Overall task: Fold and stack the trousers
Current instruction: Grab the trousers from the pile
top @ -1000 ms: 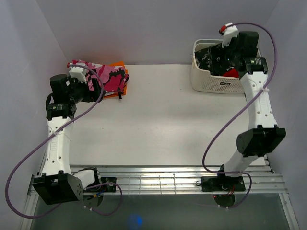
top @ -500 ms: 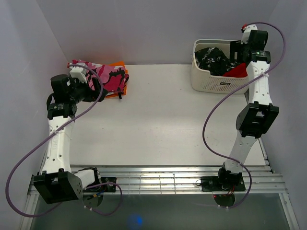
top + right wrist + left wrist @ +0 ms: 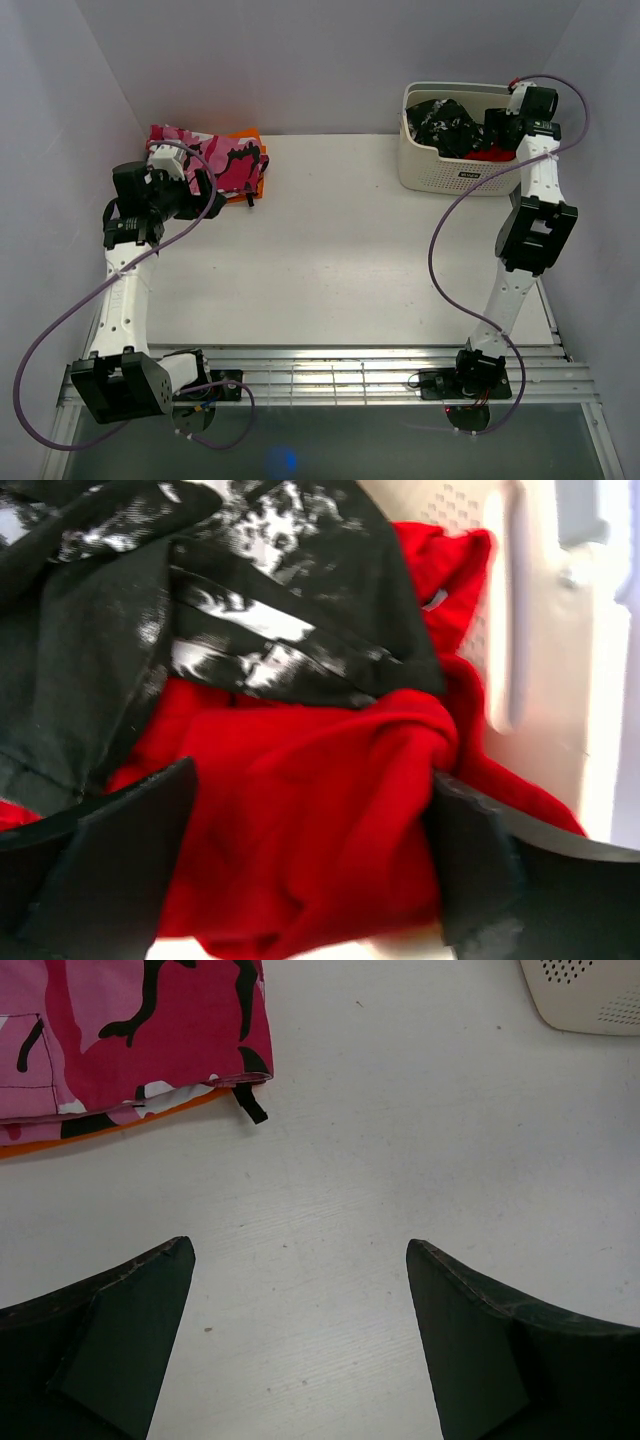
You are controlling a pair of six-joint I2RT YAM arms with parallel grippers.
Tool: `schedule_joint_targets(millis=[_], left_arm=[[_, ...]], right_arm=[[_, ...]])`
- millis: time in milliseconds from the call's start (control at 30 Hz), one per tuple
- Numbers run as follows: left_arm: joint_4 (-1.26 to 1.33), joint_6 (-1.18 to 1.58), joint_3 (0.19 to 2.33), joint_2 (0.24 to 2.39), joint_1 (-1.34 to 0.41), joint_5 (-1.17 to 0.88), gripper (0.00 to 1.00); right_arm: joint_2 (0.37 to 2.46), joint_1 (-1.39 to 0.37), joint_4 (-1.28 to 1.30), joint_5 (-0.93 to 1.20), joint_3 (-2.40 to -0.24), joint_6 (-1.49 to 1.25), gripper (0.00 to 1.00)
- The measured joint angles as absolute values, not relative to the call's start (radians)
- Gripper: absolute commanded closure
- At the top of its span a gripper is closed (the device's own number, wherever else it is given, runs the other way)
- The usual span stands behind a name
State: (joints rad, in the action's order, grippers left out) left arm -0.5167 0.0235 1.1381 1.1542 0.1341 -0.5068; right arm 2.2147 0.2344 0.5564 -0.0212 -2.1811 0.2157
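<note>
Counting the scene gives one white basket point(image 3: 455, 176) at the back right of the worktop point(image 3: 350, 260), one pair of red trousers point(image 3: 300, 820), one black-and-white garment point(image 3: 250, 610), one pink camouflage garment point(image 3: 225, 155) lying on one orange garment point(image 3: 100, 1132), and two arms.

The trousers lie crumpled inside the basket, towards its right wall, partly under the black-and-white garment. The camouflage and orange garments lie well to the left of the basket, across the worktop.

The right end effector point(image 3: 312, 775) reaches down into the basket with its fingers spread wide. A bunched fold of the trousers sits between them, and it cannot be told whether the tips press the cloth. The left end effector point(image 3: 300, 1250) is also spread wide, holding nothing, above bare worktop well left of the basket and near the camouflage garment.

The right wrist view shows the trousers' folds and the basket's inner wall. The left wrist view and the top view show the orange edge and a short black strap point(image 3: 248, 1105) at the camouflage garment's corner. The top view alone shows both arms.
</note>
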Motion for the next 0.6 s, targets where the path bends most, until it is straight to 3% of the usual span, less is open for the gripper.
schedule_joint_targets(millis=[33, 100, 133, 200, 233, 333, 600], left_arm=[[-0.518, 0.023, 1.138, 1.156, 0.134, -0.505, 0.02], [-0.523, 0.024, 1.139, 1.162, 0.134, -0.501, 0.02], [-0.524, 0.024, 1.139, 1.166, 0.134, -0.499, 0.02], [-0.526, 0.024, 1.140, 1.176, 0.134, -0.495, 0.02], [-0.527, 0.024, 1.141, 1.184, 0.134, -0.493, 0.02], [-0.536, 0.027, 1.150, 1.201, 0.134, -0.487, 0.02], [-0.546, 0.043, 1.180, 1.203, 0.134, -0.476, 0.02]], right_arm=[[2.223, 0.234, 0.550, -0.012, -2.181, 0.216, 0.03], [2.232, 0.233, 0.542, 0.005, -2.181, 0.217, 0.16], [2.232, 0.233, 0.542, 0.010, -2.181, 0.218, 0.32], [2.232, 0.234, 0.540, 0.018, -2.181, 0.221, 0.48], [2.232, 0.237, 0.540, 0.024, -2.181, 0.217, 0.64], [2.231, 0.248, 0.543, 0.054, -2.182, 0.202, 0.92], [2.096, 0.249, 0.516, 0.117, -2.092, 0.146, 0.92]])
